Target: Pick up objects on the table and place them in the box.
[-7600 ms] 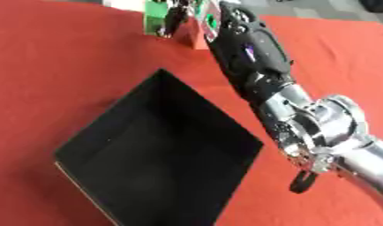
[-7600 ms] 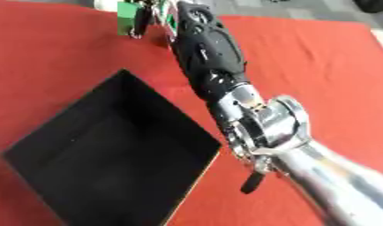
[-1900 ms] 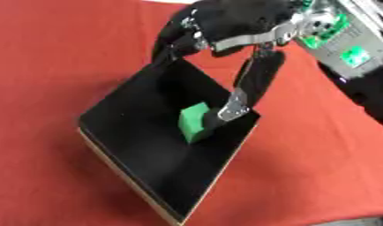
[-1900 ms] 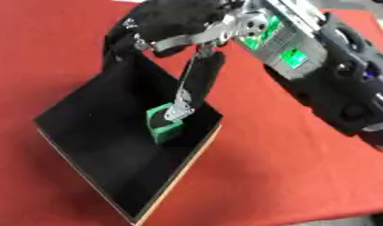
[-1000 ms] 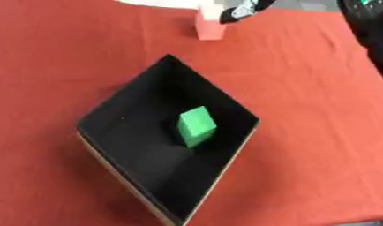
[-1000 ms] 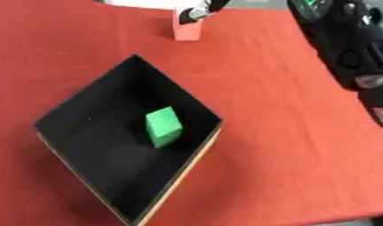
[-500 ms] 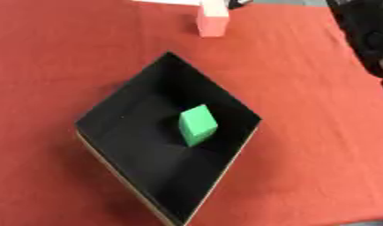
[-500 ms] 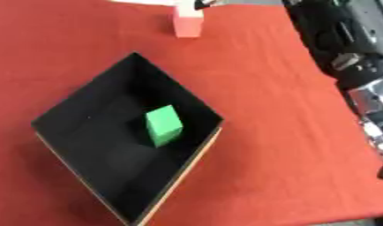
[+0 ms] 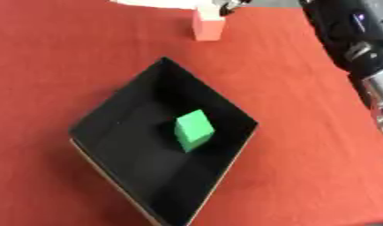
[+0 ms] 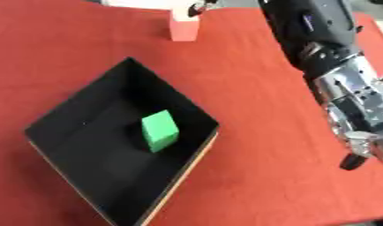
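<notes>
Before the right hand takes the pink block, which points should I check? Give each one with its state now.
1. Green block lies inside the box: ok.
2. Pink block stands on the table, outside the box: ok.
3. Right arm reaches toward the pink block: ok.
4. Right hand open or shut: cannot tell, only a bit shows at the top edge.
5. Left hand out of the way: cannot tell, not in view.

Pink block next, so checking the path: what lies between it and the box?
Only bare red cloth between pink block and box, in the left eye view.
</notes>
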Available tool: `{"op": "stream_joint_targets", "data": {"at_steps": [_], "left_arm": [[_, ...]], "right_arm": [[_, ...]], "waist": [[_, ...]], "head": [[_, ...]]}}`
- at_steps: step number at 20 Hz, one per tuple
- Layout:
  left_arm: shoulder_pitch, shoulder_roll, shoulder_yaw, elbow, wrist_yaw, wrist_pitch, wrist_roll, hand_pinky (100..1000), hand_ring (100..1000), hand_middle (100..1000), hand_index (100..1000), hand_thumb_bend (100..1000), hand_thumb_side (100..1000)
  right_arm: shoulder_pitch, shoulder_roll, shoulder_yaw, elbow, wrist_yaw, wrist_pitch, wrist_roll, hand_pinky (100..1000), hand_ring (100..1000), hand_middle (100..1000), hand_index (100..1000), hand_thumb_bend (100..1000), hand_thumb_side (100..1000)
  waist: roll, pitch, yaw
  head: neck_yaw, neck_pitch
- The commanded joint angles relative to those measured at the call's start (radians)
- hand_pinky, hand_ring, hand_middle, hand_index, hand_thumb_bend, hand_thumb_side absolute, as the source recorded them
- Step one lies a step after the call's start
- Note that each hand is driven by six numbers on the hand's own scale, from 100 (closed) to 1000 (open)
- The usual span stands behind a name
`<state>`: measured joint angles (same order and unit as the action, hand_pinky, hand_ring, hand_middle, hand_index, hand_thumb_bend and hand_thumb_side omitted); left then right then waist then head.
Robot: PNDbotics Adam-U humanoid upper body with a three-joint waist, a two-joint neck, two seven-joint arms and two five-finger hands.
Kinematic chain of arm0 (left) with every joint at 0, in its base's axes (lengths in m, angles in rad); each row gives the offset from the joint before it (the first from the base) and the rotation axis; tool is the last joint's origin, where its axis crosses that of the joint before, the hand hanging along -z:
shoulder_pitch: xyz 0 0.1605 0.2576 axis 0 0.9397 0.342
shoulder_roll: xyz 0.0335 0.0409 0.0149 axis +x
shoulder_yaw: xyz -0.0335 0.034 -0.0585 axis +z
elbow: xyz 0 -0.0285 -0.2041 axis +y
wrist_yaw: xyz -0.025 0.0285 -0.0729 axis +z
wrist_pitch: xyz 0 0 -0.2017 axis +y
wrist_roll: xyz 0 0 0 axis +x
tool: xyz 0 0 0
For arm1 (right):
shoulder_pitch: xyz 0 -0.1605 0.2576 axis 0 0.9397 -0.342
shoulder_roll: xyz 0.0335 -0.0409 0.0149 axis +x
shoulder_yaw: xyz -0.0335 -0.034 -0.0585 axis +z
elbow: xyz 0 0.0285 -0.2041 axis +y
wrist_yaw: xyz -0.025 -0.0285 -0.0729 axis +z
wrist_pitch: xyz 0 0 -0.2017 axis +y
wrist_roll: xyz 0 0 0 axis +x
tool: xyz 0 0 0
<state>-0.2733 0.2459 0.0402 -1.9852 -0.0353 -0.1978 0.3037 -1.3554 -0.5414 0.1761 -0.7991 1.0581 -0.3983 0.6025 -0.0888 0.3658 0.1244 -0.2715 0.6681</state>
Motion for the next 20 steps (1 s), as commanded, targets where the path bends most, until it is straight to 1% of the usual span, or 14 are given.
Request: {"op": "stream_joint_targets", "data": {"at_steps": [1,3,4,6,9,14,15,16,20], "left_arm": [[-0.012,0.012,-0.002,-0.015,0.002,0.001,-0.002,571,734,642,824,253,889],[-0.012,0.012,-0.002,-0.015,0.002,0.001,-0.003,570,734,642,824,253,889],[-0.013,0.012,-0.002,-0.015,0.003,0.001,-0.004,570,734,642,824,252,889],[-0.012,0.012,-0.002,-0.015,0.003,0.002,-0.005,570,733,642,824,252,889],[-0.012,0.012,-0.002,-0.015,0.003,0.003,-0.005,570,733,642,824,251,889],[-0.013,0.012,-0.003,-0.015,0.004,0.003,-0.006,570,733,642,825,251,889],[-0.013,0.012,-0.003,-0.015,0.004,0.003,-0.007,569,733,642,825,211,847],[-0.013,0.012,-0.003,-0.015,0.004,0.004,-0.008,570,733,642,825,250,891],[-0.015,0.013,-0.005,-0.015,0.005,0.005,-0.011,570,733,642,825,251,892]], "right_arm": [[-0.039,0.002,-0.024,0.039,0.035,0.003,-0.003,978,980,934,966,599,390],[-0.048,0.013,-0.030,0.063,0.051,0.006,0.000,978,982,938,969,608,377],[-0.052,0.018,-0.033,0.076,0.059,0.008,0.003,979,983,940,973,636,330],[-0.057,0.026,-0.042,0.099,0.070,0.011,0.015,979,982,939,976,653,295],[-0.062,0.031,-0.055,0.120,0.079,0.021,0.032,980,981,938,980,662,282],[-0.070,0.040,-0.068,0.130,0.085,0.039,0.040,980,981,938,982,662,278],[-0.070,0.040,-0.068,0.130,0.085,0.040,0.041,981,983,940,988,530,297],[-0.071,0.042,-0.071,0.133,0.088,0.046,0.042,982,985,944,993,677,252],[-0.085,0.053,-0.096,0.158,0.109,0.084,0.055,979,983,941,993,663,263]], "waist": [[0.007,-0.017,0.003],[0.007,-0.016,0.004],[0.007,-0.015,0.005],[0.007,-0.013,0.006],[0.006,-0.011,0.009],[0.006,-0.007,0.011],[0.006,-0.007,0.011],[0.007,-0.005,0.013],[0.004,0.004,0.019]], "head": [[-0.008,-0.036],[-0.007,-0.050],[-0.006,-0.055],[-0.006,-0.059],[-0.007,-0.061],[-0.008,-0.060],[-0.008,-0.059],[-0.011,-0.056],[-0.019,-0.057]]}}
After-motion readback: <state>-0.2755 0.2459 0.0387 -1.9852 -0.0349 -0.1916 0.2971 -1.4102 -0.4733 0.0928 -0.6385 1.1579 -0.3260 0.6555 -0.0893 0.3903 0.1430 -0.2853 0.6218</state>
